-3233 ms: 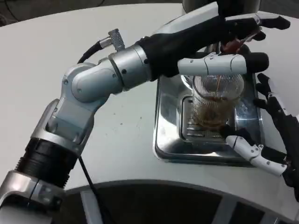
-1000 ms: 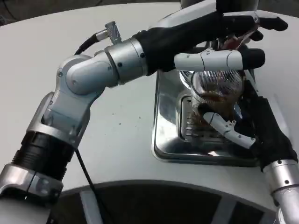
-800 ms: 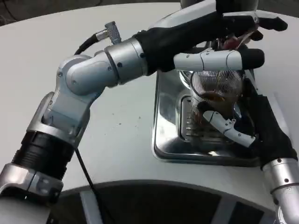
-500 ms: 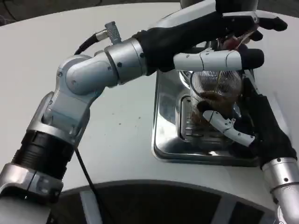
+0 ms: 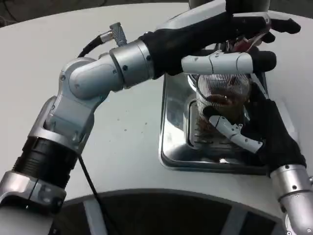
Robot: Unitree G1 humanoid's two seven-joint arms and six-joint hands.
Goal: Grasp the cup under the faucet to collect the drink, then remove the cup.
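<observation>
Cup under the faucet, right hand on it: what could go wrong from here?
1. The cup already holds brown drink; a tilt while the right hand lifts it off the drip tray could spill.
2. The left hand sits right above the rim at the faucet lever; lifting straight up could hit it.

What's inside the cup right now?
Brown drink shows through the ribbed cup, gripped by the right hand. The left hand covers its rim, so the exact level is unclear.

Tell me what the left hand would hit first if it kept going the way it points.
Probably the faucet lever: the left hand reaches rightward above the cup, fingers already at the tap. Depth is unclear.
</observation>
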